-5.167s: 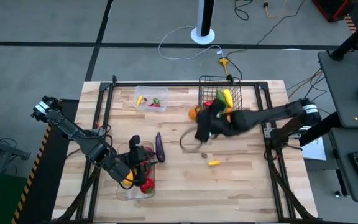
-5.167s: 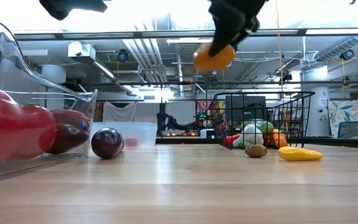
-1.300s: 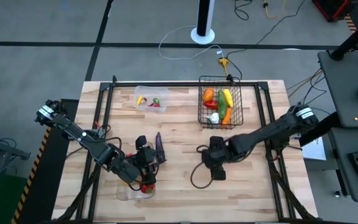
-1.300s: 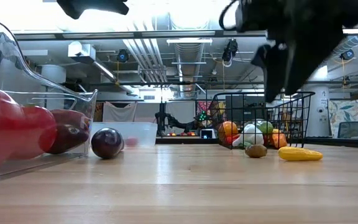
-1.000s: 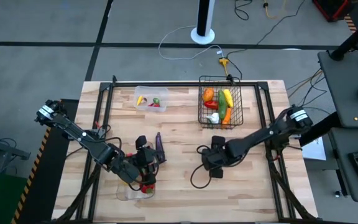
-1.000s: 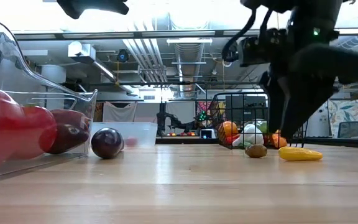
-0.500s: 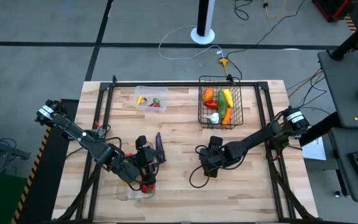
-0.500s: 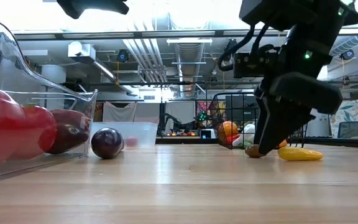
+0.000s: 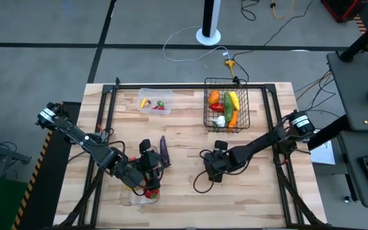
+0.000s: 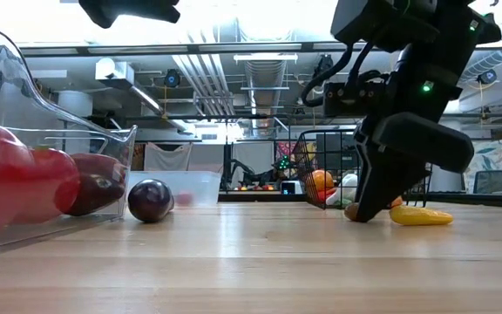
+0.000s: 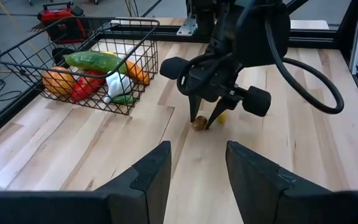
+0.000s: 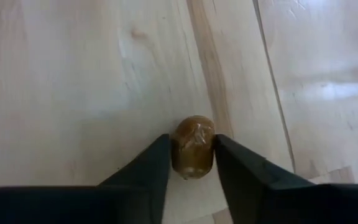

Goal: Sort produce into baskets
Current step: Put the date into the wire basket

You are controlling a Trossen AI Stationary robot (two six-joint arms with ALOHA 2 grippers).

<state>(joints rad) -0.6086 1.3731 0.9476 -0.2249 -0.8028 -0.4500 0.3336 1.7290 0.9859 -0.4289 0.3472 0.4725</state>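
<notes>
Two dark fingers of the right gripper [image 12: 191, 163] sit on either side of a small brown egg-shaped piece of produce [image 12: 192, 146] on the light wooden table [image 12: 73, 81], pinching it or very nearly so. Only the right wrist view shows this close up. From above, the gripper [image 9: 211, 172] hides the brown piece. The left wrist view shows it [image 11: 198, 123] between the finger tips, with a bit of yellow produce [image 11: 221, 116] just beyond.

Behind this gripper stands the black wire basket [image 9: 226, 105], filled with orange, green, red, yellow and white produce. The low view shows a yellow pepper-like piece [image 10: 419, 215] lying just beside the gripper.

The left gripper [image 9: 147, 172] hangs with fingers spread over the long clear tray [image 10: 50, 187] of red produce; a purple eggplant [image 9: 163, 151] lies just beside it. A small clear tub [image 9: 155, 101] sits farther off.

Pipes and lights fill the room behind.
</notes>
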